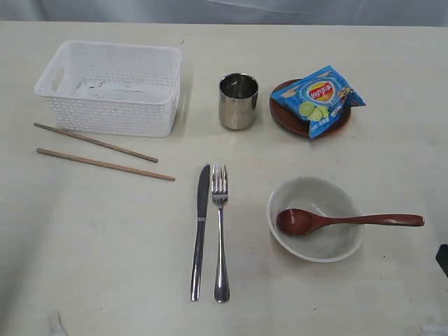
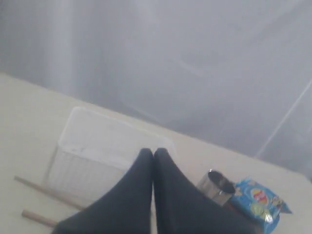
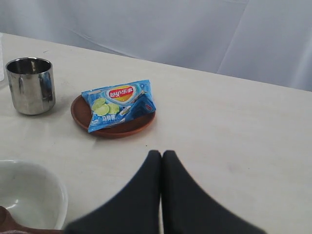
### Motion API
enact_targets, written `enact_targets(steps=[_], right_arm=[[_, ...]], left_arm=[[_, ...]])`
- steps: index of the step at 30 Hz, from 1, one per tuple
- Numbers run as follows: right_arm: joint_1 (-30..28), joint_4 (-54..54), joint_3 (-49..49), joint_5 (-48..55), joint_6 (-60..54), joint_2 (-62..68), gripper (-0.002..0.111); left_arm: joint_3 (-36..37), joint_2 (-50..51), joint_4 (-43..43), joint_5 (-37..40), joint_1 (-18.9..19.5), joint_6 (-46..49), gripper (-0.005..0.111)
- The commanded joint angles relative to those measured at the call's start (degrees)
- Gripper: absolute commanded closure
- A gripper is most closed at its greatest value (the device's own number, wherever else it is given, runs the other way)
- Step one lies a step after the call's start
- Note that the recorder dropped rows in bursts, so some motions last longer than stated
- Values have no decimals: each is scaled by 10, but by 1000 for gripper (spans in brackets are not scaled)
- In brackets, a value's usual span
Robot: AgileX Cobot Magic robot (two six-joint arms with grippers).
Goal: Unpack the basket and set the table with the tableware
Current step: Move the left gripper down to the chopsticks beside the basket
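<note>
Eight pieces of tableware lie out on the desk, and the basket looks empty, so the unpacking seems done. The bowl sits well apart from the basket, toward the near right in the exterior view. The plate stands right of the basket, past the cup, with a chips bag lying on it. The cup is just beside the basket. The spoon rests in the bowl, its handle pointing away from the basket over the rim. The knife and fork lie side by side, in front and right of the basket. Two chopsticks lie just in front of it, splayed.

Left claw and right claw are both pinched closed on nothing. Risks, as I judge them: a brush against the overhanging handle could flip the spoon out, the thin chopsticks could roll from a closing claw, and lifting the bag could drag the plate.
</note>
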Motion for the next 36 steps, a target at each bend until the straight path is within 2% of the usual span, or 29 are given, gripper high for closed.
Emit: enact_targets(steps=[1,6,10,13,17,20,22,25,27,30,36], right_arm=[[0,0,2,-2,-5,-3,108],[0,0,2,-2,-5,-3,108],[0,0,2,-2,-5,-3,108],[0,0,2,-2,-5,-3,108],[0,0,2,-2,-5,-3,108],[0,0,2,-2,-5,-3,108],[0,0,2,-2,-5,-3,108],[0,0,2,-2,-5,-3,108],[0,0,2,-2,-5,-3,108],[0,0,2,-2,-5,-3,108],[0,0,2,-2,-5,-3,108]], left_arm=[[-110,142,-6,77,-4,41,107],[-260,339,-7,236,-4,203,107],[-342,473,-39,415,-4,436,107],[-346,552,-99,482,-4,634,107],[-340,638,-212,448,-8,877,106],[-340,693,-248,357,-35,925,100],[-340,723,-235,314,-56,950,87],[-340,763,-183,262,-84,988,60],[-340,783,-152,238,-99,988,51],[-340,809,-138,200,-111,988,52],[-340,856,-122,143,-111,988,56]])
